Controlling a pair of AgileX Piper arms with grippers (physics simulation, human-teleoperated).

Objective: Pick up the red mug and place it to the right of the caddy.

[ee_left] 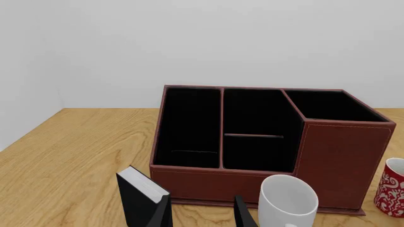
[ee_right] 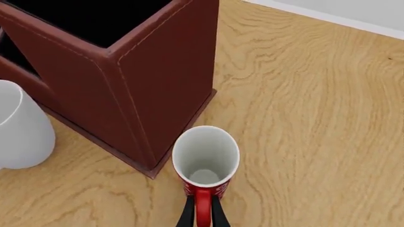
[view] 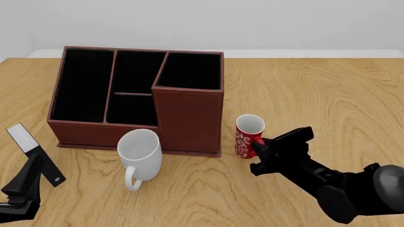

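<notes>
The red mug (view: 248,136) with white swirls stands upright just right of the caddy's front right corner. It also shows in the right wrist view (ee_right: 206,158) and at the edge of the left wrist view (ee_left: 391,188). My right gripper (view: 260,143) is shut on its red loop handle (ee_right: 202,208), one finger on each side. The reddish-brown caddy (view: 188,118) with black-lined compartments fills the left middle of the table; it also shows in both wrist views (ee_left: 344,156) (ee_right: 158,85). My left gripper (ee_left: 202,213) is open and empty near the front left edge (view: 26,176).
A larger plain white mug (view: 140,150) stands upright in front of the caddy, handle towards me; it also shows in both wrist views (ee_left: 287,201) (ee_right: 19,130). A small black-and-white slab (view: 25,139) leans beside my left gripper's finger (ee_left: 140,191). Bare wood table (view: 328,94) lies right of the caddy.
</notes>
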